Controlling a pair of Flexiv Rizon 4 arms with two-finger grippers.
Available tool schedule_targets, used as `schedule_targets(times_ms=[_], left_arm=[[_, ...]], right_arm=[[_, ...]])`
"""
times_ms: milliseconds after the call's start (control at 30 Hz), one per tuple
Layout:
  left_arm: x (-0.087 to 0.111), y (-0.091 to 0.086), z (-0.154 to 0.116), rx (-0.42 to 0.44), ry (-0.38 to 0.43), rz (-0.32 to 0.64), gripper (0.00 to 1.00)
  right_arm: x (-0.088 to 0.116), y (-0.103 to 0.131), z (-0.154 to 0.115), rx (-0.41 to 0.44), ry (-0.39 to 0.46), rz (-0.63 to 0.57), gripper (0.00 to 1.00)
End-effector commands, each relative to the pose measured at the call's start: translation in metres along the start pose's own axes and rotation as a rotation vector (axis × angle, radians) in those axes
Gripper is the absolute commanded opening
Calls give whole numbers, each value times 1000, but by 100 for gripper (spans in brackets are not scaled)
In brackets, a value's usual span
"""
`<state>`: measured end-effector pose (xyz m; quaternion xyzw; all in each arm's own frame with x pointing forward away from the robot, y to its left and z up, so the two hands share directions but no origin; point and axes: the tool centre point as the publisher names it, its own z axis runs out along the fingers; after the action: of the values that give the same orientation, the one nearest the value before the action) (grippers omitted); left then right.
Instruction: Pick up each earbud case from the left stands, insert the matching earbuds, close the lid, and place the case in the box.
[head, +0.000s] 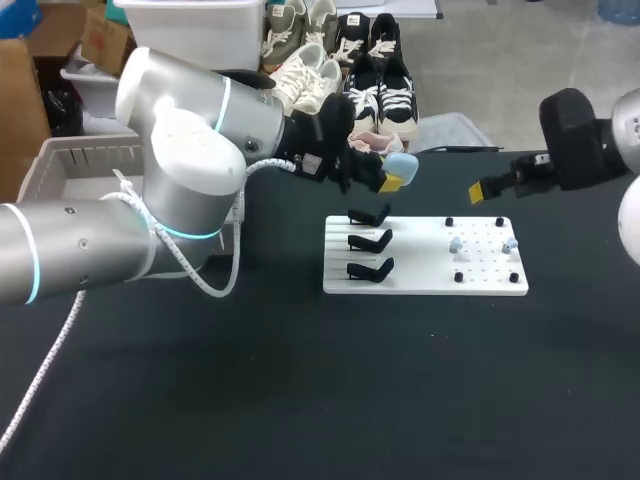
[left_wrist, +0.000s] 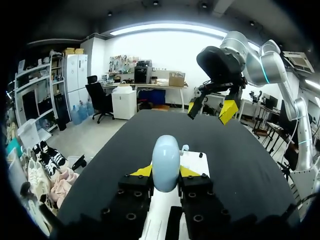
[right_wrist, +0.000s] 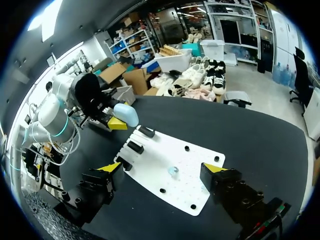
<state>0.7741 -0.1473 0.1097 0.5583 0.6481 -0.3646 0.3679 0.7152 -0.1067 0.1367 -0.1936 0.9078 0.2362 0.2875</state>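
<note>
The left gripper (left_wrist: 165, 175) is clamped on the pale-blue earbud case (head: 401, 165) - held in the air just behind the white board (head: 420, 278) and its three black stands (head: 370, 241) - while the right gripper (right_wrist: 162, 168) hangs spread wide near the board's far right corner.

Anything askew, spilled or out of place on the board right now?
Nothing stands out. The white board lies flat, its three black stands line up empty, two earbuds sit among the pegs, and the left gripper holds the blue case.
</note>
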Motion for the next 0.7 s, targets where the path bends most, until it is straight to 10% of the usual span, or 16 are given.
schedule_targets(times_ms=[33,700], left_arm=[[-5,-11,0,-7,5,3,0],[-9,-36,23,54,40,50,0]], right_arm=[[-8,-3,16,-59,8,-6,100],[-12,11,37,-116,11,-47,100]])
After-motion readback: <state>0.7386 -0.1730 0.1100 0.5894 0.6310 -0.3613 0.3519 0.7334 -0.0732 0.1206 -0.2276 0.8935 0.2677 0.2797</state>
